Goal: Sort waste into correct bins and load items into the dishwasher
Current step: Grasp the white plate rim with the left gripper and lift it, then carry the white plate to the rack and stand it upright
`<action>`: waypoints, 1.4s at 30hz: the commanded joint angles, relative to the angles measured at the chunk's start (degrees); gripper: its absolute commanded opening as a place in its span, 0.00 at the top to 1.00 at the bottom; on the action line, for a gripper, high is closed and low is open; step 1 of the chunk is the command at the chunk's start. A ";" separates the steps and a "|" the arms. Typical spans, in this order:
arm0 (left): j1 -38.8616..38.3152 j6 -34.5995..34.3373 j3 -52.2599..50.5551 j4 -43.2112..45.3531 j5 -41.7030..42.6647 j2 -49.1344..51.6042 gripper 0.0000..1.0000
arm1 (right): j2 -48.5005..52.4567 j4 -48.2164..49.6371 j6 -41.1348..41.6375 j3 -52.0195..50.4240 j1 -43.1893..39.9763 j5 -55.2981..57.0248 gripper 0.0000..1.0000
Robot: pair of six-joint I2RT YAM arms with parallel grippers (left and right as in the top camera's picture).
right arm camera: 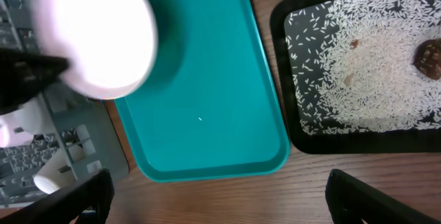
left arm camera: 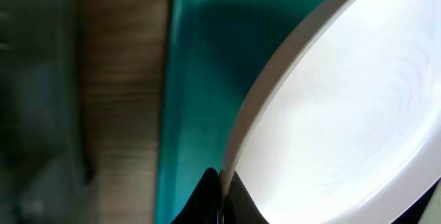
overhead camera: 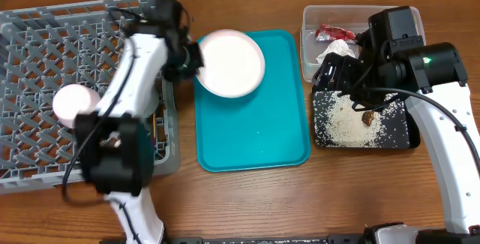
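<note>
Left gripper [overhead camera: 190,58]: upper middle of the overhead view, at the plate's left rim, reaching in from over the rack.
Left jaws: pinched on the rim of the plate [left arm camera: 344,114]; in the left wrist view the two dark fingertips [left arm camera: 204,198] sit on either side of the rim at the bottom of the frame.
Plate [overhead camera: 232,62]: round and white, over the upper left corner of the teal tray [overhead camera: 255,128], and overhanging the tray's top edge. It casts a shadow on the tray; it is held up clear of the tray.
Rack [overhead camera: 45,41]: grey lattice filling the left of the overhead view, just beside the teal tray. A white round dish [overhead camera: 73,101] sits in it.
Right gripper [right arm camera: 220,193]: above the top of the black tray [right arm camera: 296,138], just below the clear tub in the overhead view.
Right jaws: spread wide, one finger in each bottom corner of the right wrist view, with nothing between them.
Black tray [overhead camera: 405,135]: right of the teal tray, partly under the right arm. It holds scattered rice [overhead camera: 341,124] and a brown lump [overhead camera: 369,116].
Clear tub [overhead camera: 307,45]: upper right, just above the black tray. It holds the red wrapper [overhead camera: 335,32] and the paper wad [overhead camera: 339,49].
</note>
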 commanded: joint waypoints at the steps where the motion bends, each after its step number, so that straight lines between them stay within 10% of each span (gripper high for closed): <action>1: 0.26 4.26 1.66 -1.38 -6.97 -9.40 0.96 | -0.07 0.31 -0.11 0.92 0.00 -0.33 0.00; 14: 3.17 4.52 1.66 -15.56 -42.07 -25.49 0.96 | -0.07 0.28 -0.11 0.92 0.00 -0.33 0.00; 42: 20.22 11.72 1.64 -8.55 -61.22 -28.00 0.96 | -0.07 0.02 -0.13 0.92 0.00 -0.33 0.00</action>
